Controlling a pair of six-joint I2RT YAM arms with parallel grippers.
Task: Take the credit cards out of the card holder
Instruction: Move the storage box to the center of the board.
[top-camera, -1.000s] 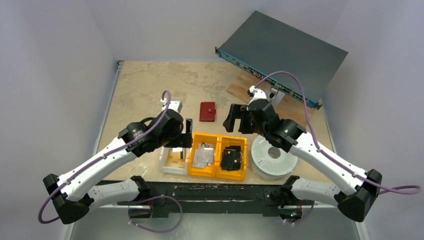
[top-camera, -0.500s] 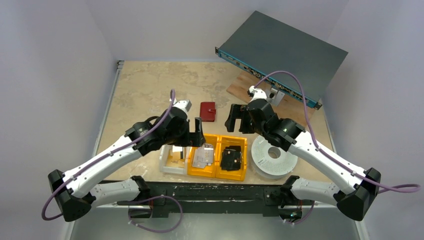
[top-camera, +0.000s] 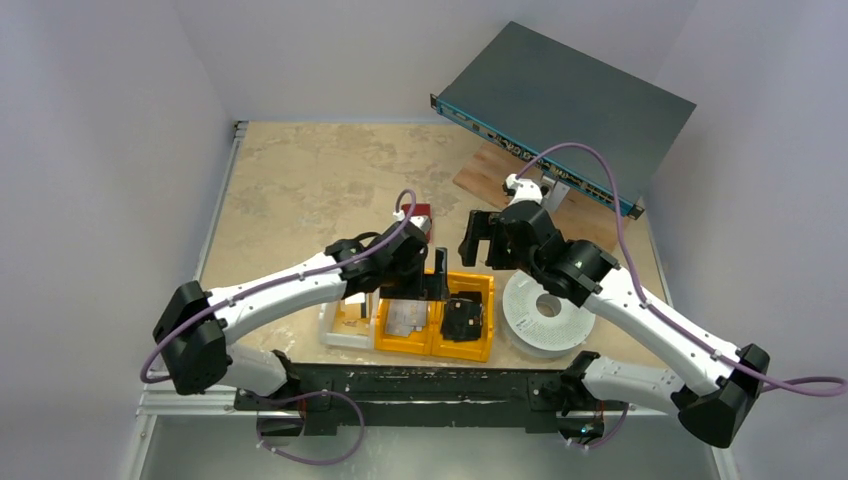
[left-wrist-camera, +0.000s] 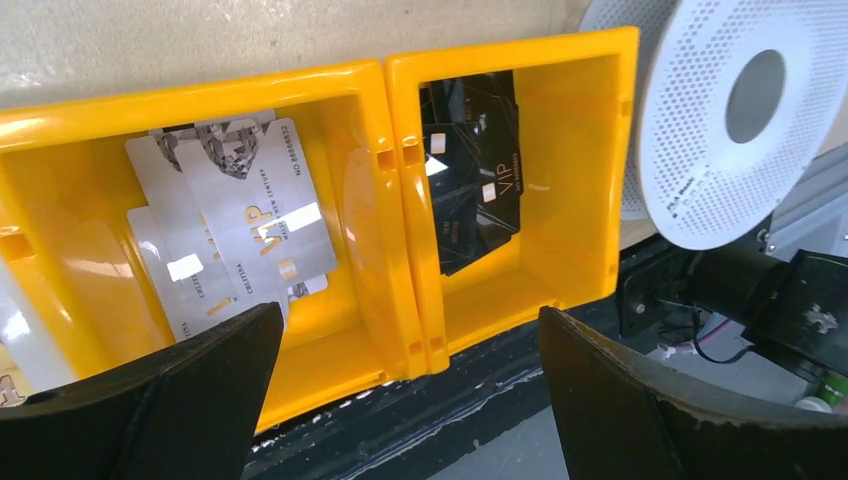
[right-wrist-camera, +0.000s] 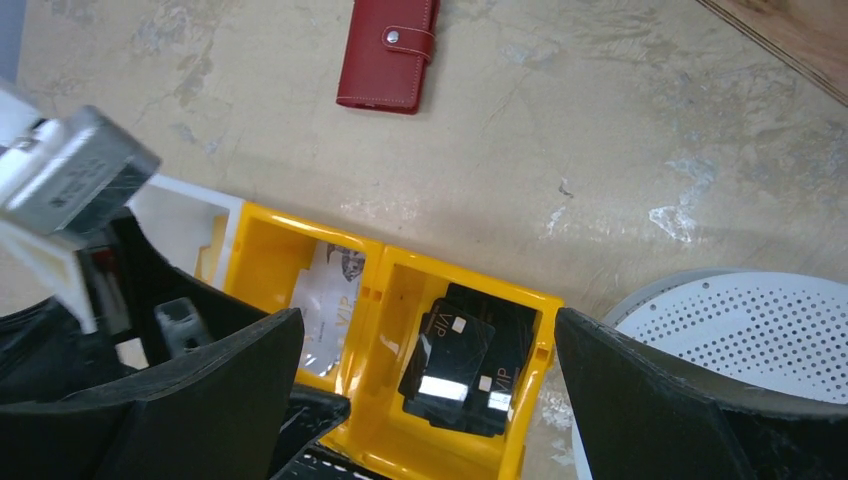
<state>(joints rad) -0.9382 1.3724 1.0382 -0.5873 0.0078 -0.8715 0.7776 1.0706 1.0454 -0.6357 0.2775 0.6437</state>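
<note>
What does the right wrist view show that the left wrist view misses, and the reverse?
Only the right wrist view: the red wallet, closed with its snap fastened, lying by itself on the table, plus part of a white bin. Only the left wrist view: dark hardware below the table's near edge. Both: two joined yellow bins, silver cards in one, black cards in the other, and the white perforated disc.

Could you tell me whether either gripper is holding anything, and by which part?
Nothing is held: both are open, the left gripper over the yellow bins, the right gripper apart from the wallet.
</note>
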